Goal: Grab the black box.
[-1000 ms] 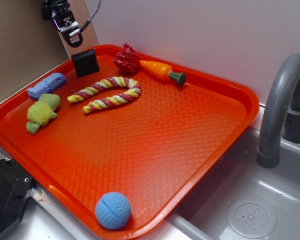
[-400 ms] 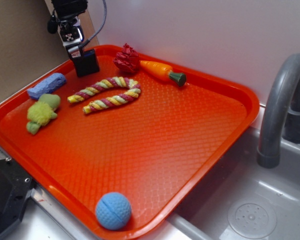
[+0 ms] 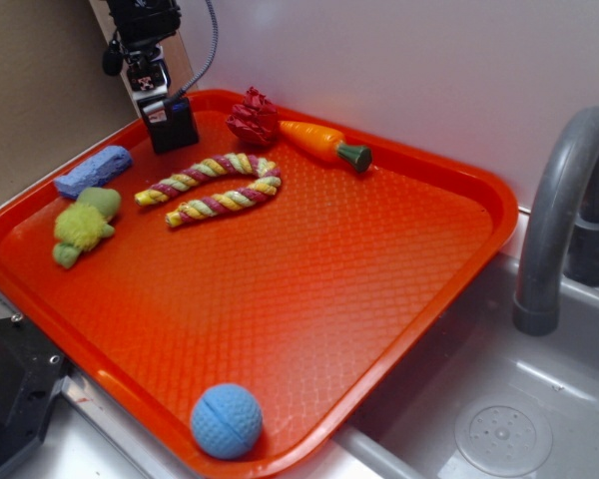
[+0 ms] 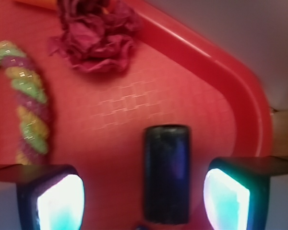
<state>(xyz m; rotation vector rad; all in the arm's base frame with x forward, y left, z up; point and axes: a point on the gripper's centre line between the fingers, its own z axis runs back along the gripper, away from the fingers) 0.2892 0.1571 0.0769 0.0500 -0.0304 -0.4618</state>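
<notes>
- The claw hangs at the far left corner of the red tray, arm coming straight down from the top of the exterior view with its cable looping off to the right.
- The black box stands right under it; in the wrist view it sits between the two lit fingertips, with red tray showing on either side of the box.
- So the claw is spread apart, straddling the box and not pinching it; whether the pads touch the sides I cannot tell.
- Tight quarters behind: the tray's raised rim curves just beyond the box, and the white wall rises close behind that rim.
- Just to the claw's right, the red pinecone toy sits near the box, with the orange carrot further along.
- In front of the claw, the braided rope bends in a horseshoe, apart from the box.
- Off to the left, the lavender block and the green plush toy lie along the tray's edge.
- Wide open tray floor stretches toward the near side, where a blue ball rests by the near rim.
- The grey faucet and sink stand well apart, past the tray's right edge.
</notes>
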